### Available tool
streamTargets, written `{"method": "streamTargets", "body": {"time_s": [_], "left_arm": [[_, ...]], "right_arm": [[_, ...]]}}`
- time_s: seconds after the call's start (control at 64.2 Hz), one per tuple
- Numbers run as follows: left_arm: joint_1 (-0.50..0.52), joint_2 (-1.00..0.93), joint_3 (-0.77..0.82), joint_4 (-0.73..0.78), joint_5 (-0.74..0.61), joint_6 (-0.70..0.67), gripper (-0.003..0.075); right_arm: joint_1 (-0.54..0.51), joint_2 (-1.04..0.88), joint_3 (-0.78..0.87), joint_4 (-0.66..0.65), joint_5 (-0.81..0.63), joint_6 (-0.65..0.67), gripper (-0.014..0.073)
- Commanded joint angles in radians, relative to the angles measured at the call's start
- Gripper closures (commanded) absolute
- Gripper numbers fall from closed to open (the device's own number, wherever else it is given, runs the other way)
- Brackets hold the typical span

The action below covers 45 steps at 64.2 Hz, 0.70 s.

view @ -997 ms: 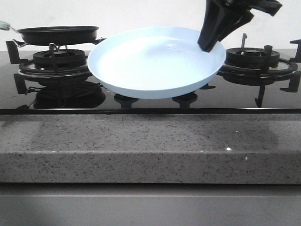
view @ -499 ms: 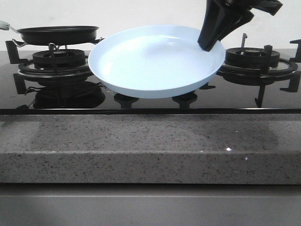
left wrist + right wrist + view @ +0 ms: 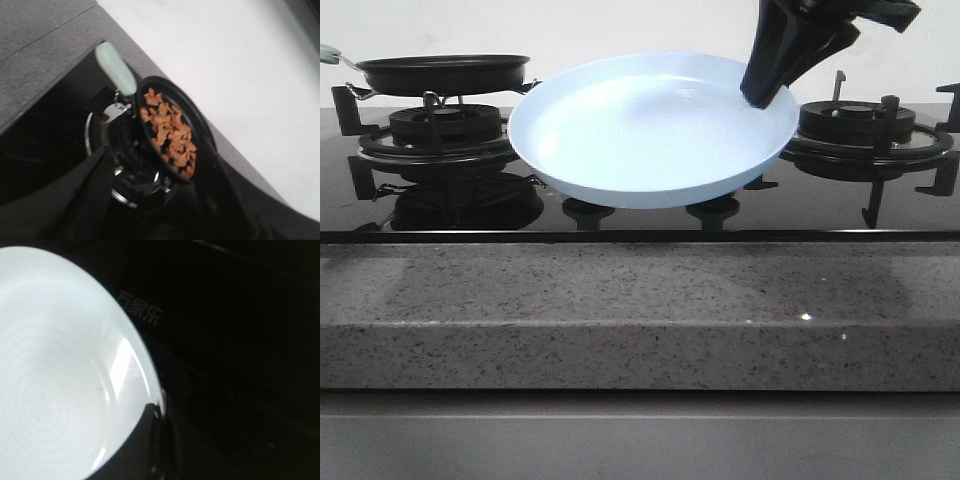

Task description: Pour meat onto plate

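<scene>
The pale-blue plate (image 3: 650, 130) hangs tilted above the middle of the hob, its face turned toward the camera. My right gripper (image 3: 760, 95) is shut on the plate's right rim; in the right wrist view the plate (image 3: 50, 380) is pinched at its edge by the gripper (image 3: 161, 415). The meat (image 3: 170, 132) lies in a black frying pan (image 3: 200, 120) with a pale-green handle (image 3: 116, 68). The pan (image 3: 445, 72) stands on the left burner. My left gripper (image 3: 155, 210) is open and empty, short of the pan. It is out of the front view.
A second burner grate (image 3: 865, 125) stands to the right of the plate. The black glass hob (image 3: 640, 222) ends at a grey speckled stone counter edge (image 3: 640, 310). A white wall runs behind the stove.
The plate has stayed still in my right gripper. My left gripper has moved.
</scene>
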Motion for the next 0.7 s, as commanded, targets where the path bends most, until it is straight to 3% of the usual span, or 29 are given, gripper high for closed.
{"method": "streamTargets", "body": {"time_s": [0.0,0.203,0.358,0.421,0.685], "left_arm": [[0.006,0.034,-0.09,-0.037,-0.014,-0.005,0.0354],[0.152,0.161,-0.189,-0.198,0.227,0.037,0.0354],[0.32,0.28,-0.237,-0.529,0.52,0.344,0.0394],[0.358,0.332,-0.254,-0.62,0.593,0.398,0.0421],[0.38,0.523,-0.382,-0.647,0.707,0.403,0.044]], "right_arm": [[0.0,-0.051,-0.022,0.033,-0.043,-0.007,0.0654],[0.0,-0.051,-0.022,0.033,-0.043,-0.007,0.0654],[0.0,-0.051,-0.022,0.033,-0.043,-0.007,0.0654],[0.0,-0.051,-0.022,0.033,-0.043,-0.007,0.0654],[0.0,-0.051,-0.022,0.033,-0.043,-0.007,0.0654]]}}
